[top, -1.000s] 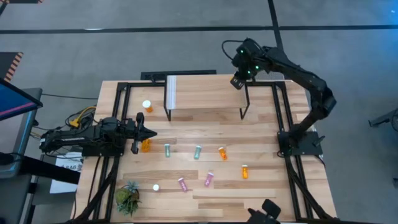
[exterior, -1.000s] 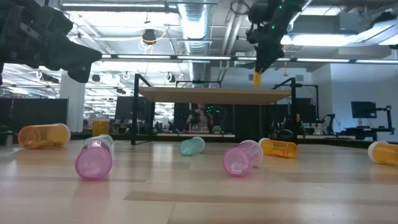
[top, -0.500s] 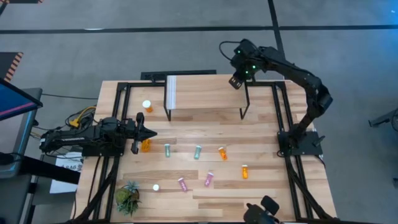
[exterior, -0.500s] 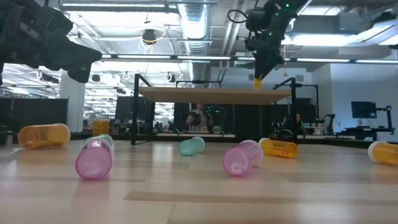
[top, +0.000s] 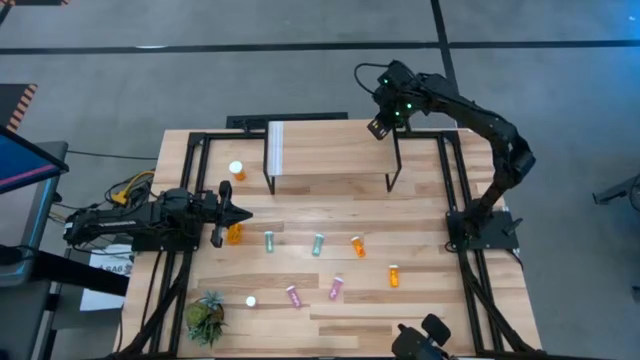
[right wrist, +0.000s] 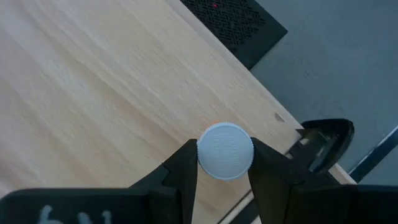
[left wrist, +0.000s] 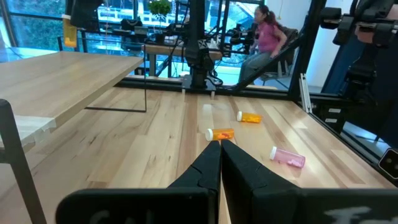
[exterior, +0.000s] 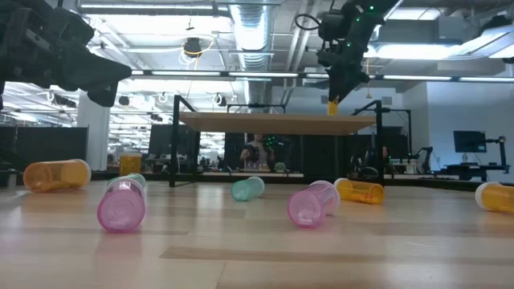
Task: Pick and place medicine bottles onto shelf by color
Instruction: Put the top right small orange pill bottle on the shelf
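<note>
Item: orange medicine bottle [exterior: 332,105], light, rigid, slick plastic; hold around white cap [right wrist: 225,151]. Right gripper [right wrist: 222,163] jaws clamp it above shelf [top: 330,155] at 3 o'clock end. Left gripper [left wrist: 220,163] jaws clenched, empty, over counter [top: 420,310].

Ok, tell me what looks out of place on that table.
A loose white cap lies alone beside the small green plant, on no bottle. Most medicine bottles, like one pink bottle, lie toppled on the tabletop.

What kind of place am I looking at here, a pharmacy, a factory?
Most likely a robotics lab or workshop. Two dark robot arms are mounted at a wooden table scattered with pill bottles, exposed ducts run along the ceiling, and a person sits among equipment behind.
</note>
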### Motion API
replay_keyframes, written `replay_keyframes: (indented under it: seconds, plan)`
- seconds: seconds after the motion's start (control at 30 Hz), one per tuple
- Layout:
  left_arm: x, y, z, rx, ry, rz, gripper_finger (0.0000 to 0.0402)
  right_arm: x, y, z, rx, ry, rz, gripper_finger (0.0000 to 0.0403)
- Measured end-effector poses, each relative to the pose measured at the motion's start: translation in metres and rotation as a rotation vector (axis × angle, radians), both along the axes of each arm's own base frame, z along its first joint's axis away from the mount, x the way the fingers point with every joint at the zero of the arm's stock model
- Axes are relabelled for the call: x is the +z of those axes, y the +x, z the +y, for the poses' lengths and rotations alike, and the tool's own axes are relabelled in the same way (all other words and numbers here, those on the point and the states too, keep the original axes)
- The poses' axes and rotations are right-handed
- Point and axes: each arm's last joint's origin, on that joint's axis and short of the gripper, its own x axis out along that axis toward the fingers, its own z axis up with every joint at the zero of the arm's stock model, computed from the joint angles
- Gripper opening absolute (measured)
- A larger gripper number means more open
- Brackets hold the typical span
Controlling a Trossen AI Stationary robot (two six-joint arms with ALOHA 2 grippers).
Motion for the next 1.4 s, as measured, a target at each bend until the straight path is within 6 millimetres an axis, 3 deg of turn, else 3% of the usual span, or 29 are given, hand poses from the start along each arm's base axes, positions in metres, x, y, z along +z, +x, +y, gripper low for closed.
replay_keyframes:
  seconds: [0.3, 0.57, 0.83, 1.4]
  plan:
    - [0.0, 0.0, 0.0, 0.0, 0.0, 0.0, 0.0, -0.001, 0.005, 0.007, 0.094, -0.018, 0.043, 0.0144]
    - [0.0, 0.0, 0.0, 0.0, 0.0, 0.0, 0.0, -0.008, 0.002, -0.001, -0.038, 0.048, 0.024, 0.0144]
    - [0.0, 0.0, 0.0, 0.0, 0.0, 0.0, 0.0, -0.024, 0.015, -0.008, -0.019, 0.064, 0.048, 0.0144]
    - [0.0, 0.0, 0.0, 0.0, 0.0, 0.0, 0.0, -0.019, 0.01, -0.006, -0.022, 0.063, 0.049, 0.0144]
